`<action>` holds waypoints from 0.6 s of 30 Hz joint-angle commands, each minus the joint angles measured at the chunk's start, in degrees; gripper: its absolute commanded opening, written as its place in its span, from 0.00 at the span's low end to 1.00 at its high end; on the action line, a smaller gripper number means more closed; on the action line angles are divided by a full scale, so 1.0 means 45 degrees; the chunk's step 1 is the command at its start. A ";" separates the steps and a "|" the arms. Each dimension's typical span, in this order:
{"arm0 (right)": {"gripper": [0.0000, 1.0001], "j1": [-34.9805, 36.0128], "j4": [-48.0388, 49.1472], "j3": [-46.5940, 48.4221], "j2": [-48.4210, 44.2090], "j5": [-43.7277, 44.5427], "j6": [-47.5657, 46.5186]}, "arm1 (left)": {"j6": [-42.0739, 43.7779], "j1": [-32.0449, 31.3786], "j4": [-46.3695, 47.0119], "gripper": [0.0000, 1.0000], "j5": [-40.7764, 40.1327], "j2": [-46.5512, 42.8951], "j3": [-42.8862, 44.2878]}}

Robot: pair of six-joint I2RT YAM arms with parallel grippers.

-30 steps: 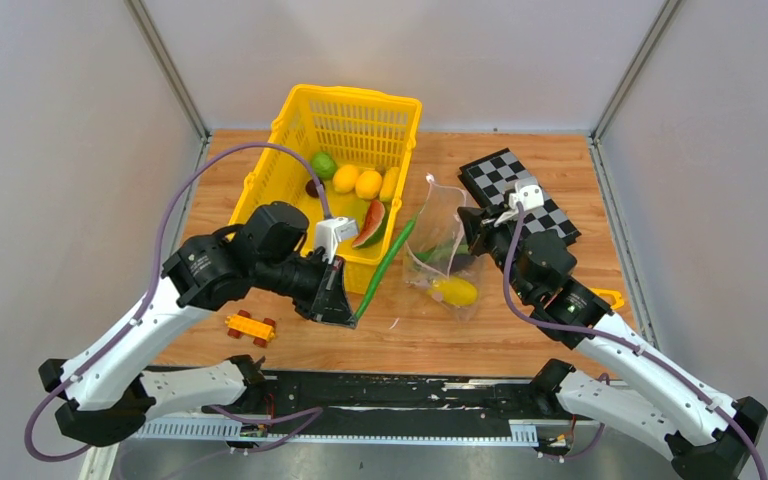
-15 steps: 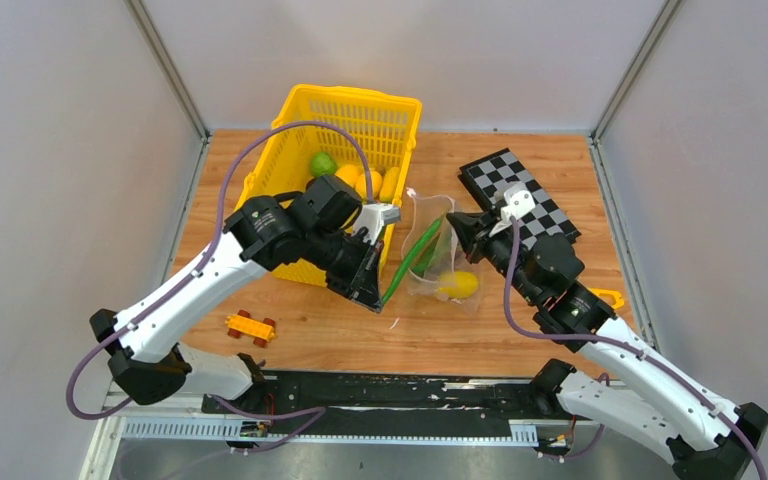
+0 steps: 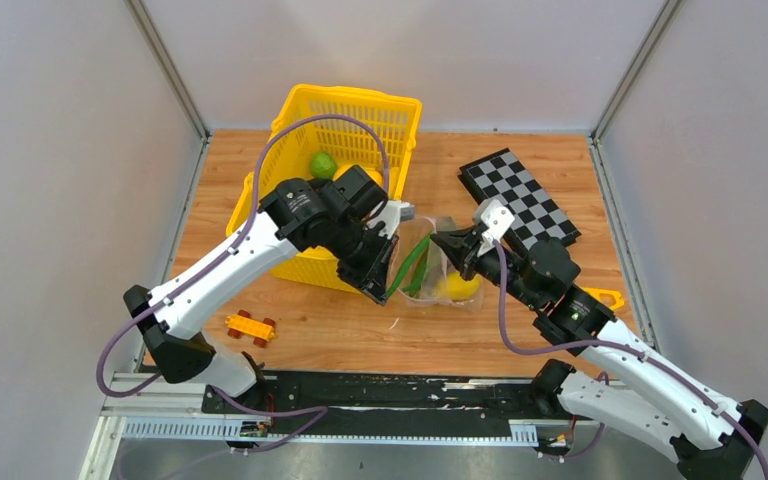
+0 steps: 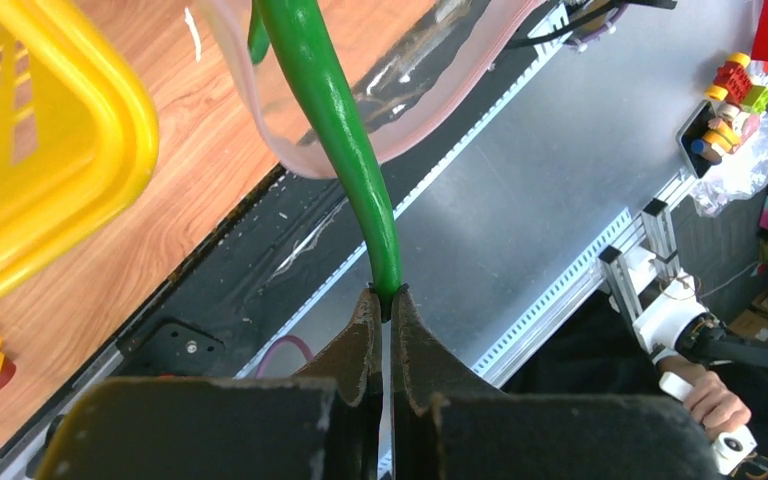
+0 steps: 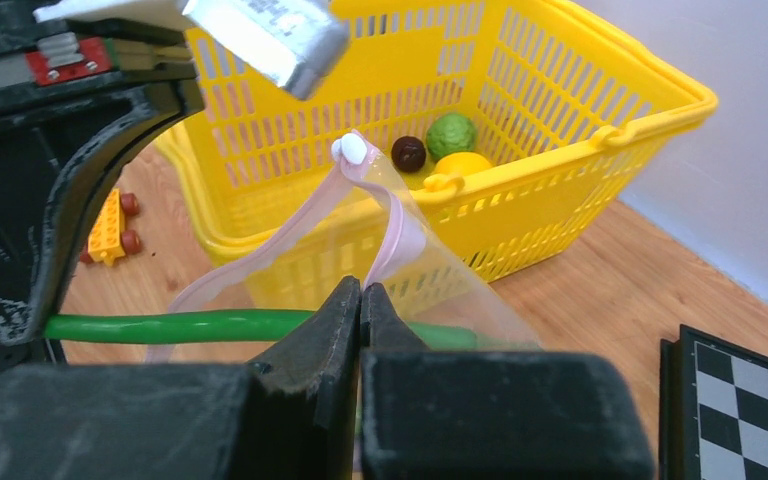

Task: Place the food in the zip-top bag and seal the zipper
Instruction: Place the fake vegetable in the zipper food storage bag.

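The clear zip-top bag (image 3: 438, 262) stands on the table between the arms with its mouth held up. My right gripper (image 5: 362, 286) is shut on the pink zipper strip (image 5: 392, 215) at the bag's rim. My left gripper (image 4: 384, 297) is shut on the end of a long green pod (image 4: 332, 110) whose far end reaches into the bag's mouth; the pod also shows in the top view (image 3: 407, 268). A yellow fruit (image 3: 457, 287) and another green pod lie inside the bag. A green ball (image 5: 451, 133), a dark ball (image 5: 408, 153) and yellow fruit (image 3: 348, 173) are in the basket.
The yellow lattice basket (image 3: 305, 125) stands behind and left of the bag, partly under my left arm. A chequerboard (image 3: 520, 195) lies at the back right. An orange toy car (image 3: 249, 327) sits near the front edge on the left.
My left gripper has carried the green pod rightward from the basket's front to the bag's mouth. My right gripper has moved left and taken the bag's rim with it.
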 commanded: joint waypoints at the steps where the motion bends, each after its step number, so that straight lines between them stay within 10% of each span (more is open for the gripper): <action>1: 0.00 0.0231 0.0066 0.0319 -0.0009 -0.0589 -0.0290 | 0.0286 -0.0028 0.0743 0.02 0.0143 0.0302 0.0642; 18: 0.00 0.0269 0.0928 0.0052 -0.0076 -0.0995 0.0853 | -0.0097 0.0637 0.1701 0.10 -0.0779 0.2749 0.2222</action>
